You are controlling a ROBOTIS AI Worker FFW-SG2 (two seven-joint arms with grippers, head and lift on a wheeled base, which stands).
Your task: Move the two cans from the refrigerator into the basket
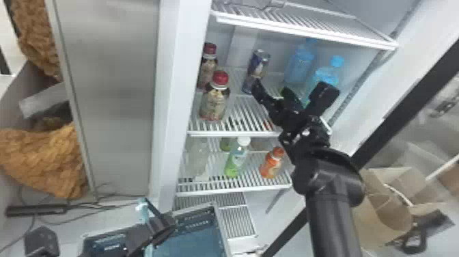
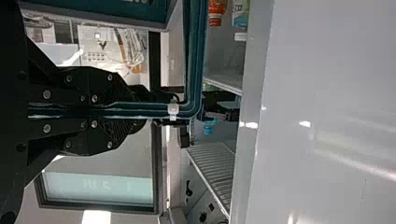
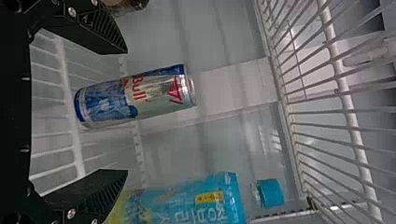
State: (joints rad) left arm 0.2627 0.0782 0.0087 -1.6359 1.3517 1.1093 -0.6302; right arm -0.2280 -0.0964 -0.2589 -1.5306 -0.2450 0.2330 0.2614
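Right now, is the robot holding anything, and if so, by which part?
Yes: the left gripper holds the basket by its teal handle. The right gripper is open and holds nothing.

1. The can stands on a refrigerator shelf.
2. Left of the can: two bottles, one nearer the front.
3. Right of it: two bottles.
4. Below it: bottles on a lower shelf.
5. Below, in front: the basket.
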